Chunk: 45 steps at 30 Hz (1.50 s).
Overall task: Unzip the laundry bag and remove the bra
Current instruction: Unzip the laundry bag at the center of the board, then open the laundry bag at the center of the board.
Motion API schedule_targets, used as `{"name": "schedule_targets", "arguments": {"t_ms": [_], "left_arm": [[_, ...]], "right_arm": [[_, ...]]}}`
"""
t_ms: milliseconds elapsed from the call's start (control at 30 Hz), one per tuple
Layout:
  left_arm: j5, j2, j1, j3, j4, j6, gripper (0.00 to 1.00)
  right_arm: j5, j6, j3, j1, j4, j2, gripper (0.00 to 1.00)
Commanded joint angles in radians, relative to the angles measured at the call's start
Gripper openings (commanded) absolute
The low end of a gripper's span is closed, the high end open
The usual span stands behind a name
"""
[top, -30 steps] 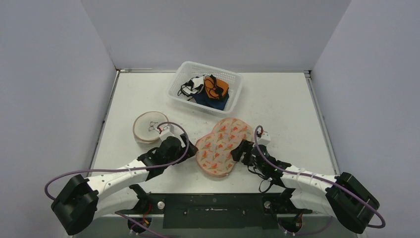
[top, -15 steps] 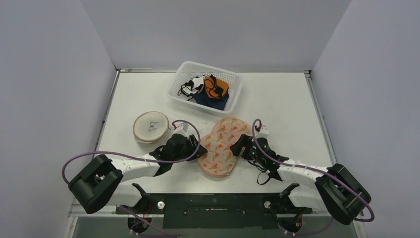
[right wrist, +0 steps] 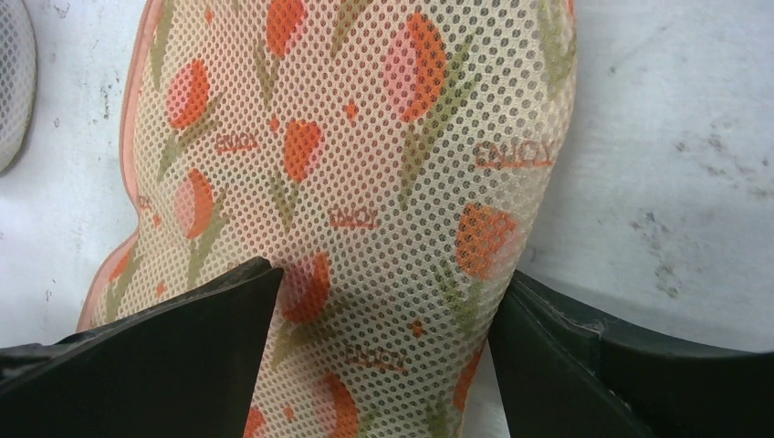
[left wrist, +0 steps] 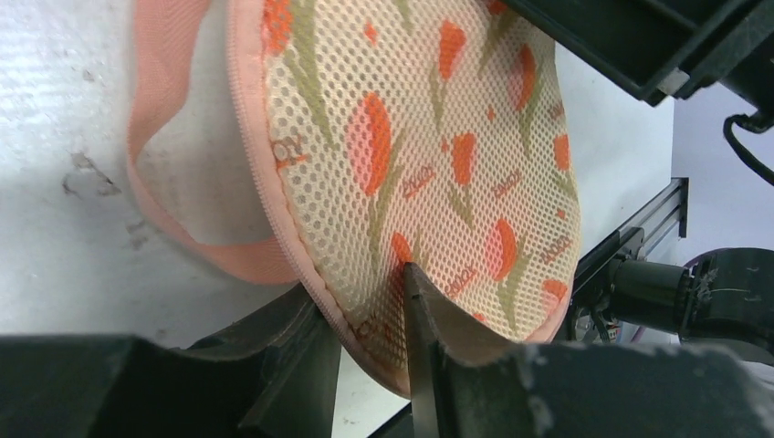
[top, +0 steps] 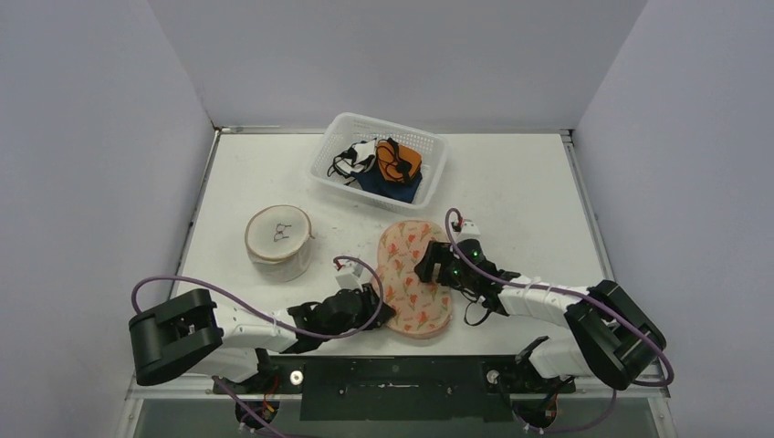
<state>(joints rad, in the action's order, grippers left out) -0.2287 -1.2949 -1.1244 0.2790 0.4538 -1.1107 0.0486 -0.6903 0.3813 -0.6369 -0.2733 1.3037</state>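
The laundry bag (top: 415, 278), cream mesh with orange tulips and a pink zip rim (left wrist: 265, 182), lies near the table's front edge between both arms. My left gripper (top: 388, 315) is shut on the bag's near-left rim. In the left wrist view (left wrist: 360, 283) one finger is under the rim and the other presses into the mesh (left wrist: 438, 137). My right gripper (top: 429, 265) stands open across the bag's right lobe. The right wrist view (right wrist: 388, 278) shows the mesh (right wrist: 365, 137) filling the gap between its fingers. The bra is hidden.
A white basket (top: 329, 164) holding dark and orange garments stands at the back centre. A round cream mesh case (top: 278, 235) sits left of the bag. A pink strap loop (left wrist: 155, 182) lies on the table beside the bag's rim.
My left gripper slid right toward the front edge and closed on the bag's rim. The bag turned and shifted nearer. My right gripper moved left over the bag and opened slightly.
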Motion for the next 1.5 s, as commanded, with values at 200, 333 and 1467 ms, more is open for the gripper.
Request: {"name": "schedule_targets", "arguments": {"t_ms": [200, 333, 1467], "left_arm": [[-0.242, -0.036, -0.100, 0.074, -0.056, -0.085, 0.46], [-0.280, 0.083, -0.101, 0.086, -0.261, -0.135, 0.72], [-0.554, 1.047, -0.114, 0.067, -1.083, -0.215, 0.87]], "right_arm": [[-0.039, 0.097, 0.165, -0.082, 0.119, 0.093, 0.86], [-0.146, 0.119, 0.205, -0.120, 0.282, -0.042, 0.90], [-0.568, 0.217, 0.677, -0.691, 0.546, 0.310, 0.65]]}}
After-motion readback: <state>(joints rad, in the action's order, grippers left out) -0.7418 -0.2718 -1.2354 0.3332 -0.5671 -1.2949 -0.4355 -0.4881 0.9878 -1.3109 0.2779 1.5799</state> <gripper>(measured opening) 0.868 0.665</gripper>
